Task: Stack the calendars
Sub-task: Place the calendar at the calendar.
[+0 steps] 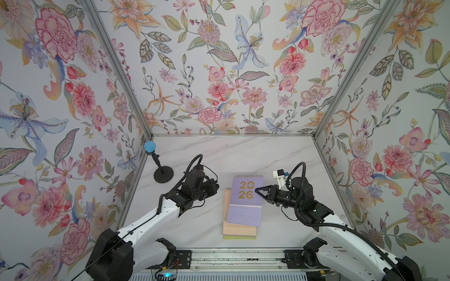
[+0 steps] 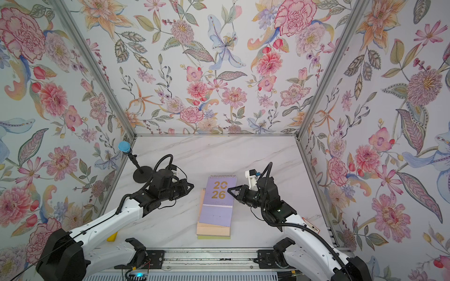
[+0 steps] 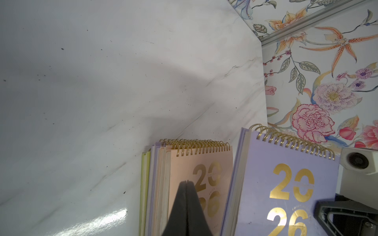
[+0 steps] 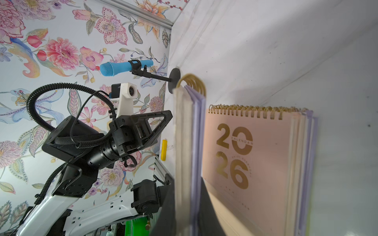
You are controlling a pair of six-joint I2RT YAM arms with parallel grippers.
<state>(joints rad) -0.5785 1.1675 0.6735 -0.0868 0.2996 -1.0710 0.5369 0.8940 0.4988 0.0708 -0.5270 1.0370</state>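
Lilac calendar (image 1: 246, 202) hung pinched in my right end effector (image 1: 257, 190), overhanging the stacked calendars (image 1: 239, 230) toward the far side, long axes parallel. Left end effector (image 3: 186, 182) was closed, empty.

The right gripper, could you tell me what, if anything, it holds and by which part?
The right gripper pinches the top lilac calendar by the side edge of its printed cover.

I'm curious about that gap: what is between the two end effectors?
The lilac calendar, gripped by the right end effector, lies between it and the left end effector; both top views show it.
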